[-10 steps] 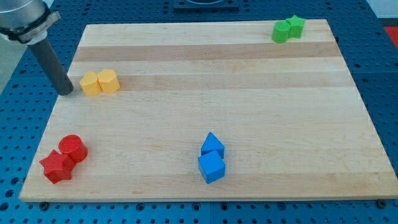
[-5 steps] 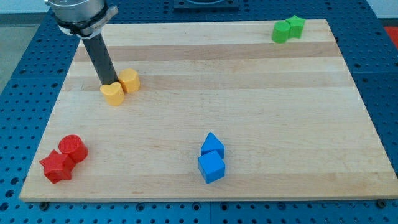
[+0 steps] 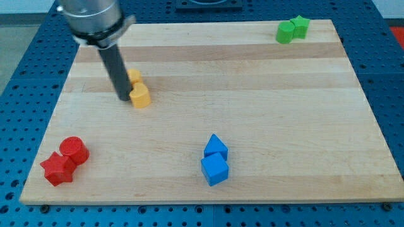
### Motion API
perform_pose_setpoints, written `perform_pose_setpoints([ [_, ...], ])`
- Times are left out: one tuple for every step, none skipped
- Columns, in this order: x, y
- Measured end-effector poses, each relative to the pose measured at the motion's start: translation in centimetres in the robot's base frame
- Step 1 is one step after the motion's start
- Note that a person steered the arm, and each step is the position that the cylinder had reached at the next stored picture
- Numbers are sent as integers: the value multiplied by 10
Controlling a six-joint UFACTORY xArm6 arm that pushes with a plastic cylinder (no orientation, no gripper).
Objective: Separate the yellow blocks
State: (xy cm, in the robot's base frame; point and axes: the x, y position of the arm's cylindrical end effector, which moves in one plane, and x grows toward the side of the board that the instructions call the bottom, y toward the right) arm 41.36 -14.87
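Two yellow blocks sit left of the board's centre, in the upper half. One yellow block (image 3: 140, 96) lies just right of my tip (image 3: 124, 99) and touches it or nearly so. The other yellow block (image 3: 134, 77) is just above it, partly hidden behind the rod; the two appear to touch. The dark rod comes down from the view's top left.
A red cylinder (image 3: 74, 150) and a red star block (image 3: 57, 169) sit together at the bottom left. Two blue blocks (image 3: 215, 162) sit at the bottom centre. Two green blocks (image 3: 292, 29) sit at the top right corner of the wooden board (image 3: 265, 113).
My tip moved from the board's left edge rightward into the yellow pair. The yellow blocks were pushed right and turned from side by side to one above the other.
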Motion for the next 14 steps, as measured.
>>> perform_pose_setpoints([
  [-11,50],
  [-10,67],
  [6,43],
  [10,19],
  [14,0],
  [27,0],
  [47,11],
  [49,35],
  [41,74],
  [24,108],
  [7,115],
  [1,115],
  [0,115],
  [2,115],
])
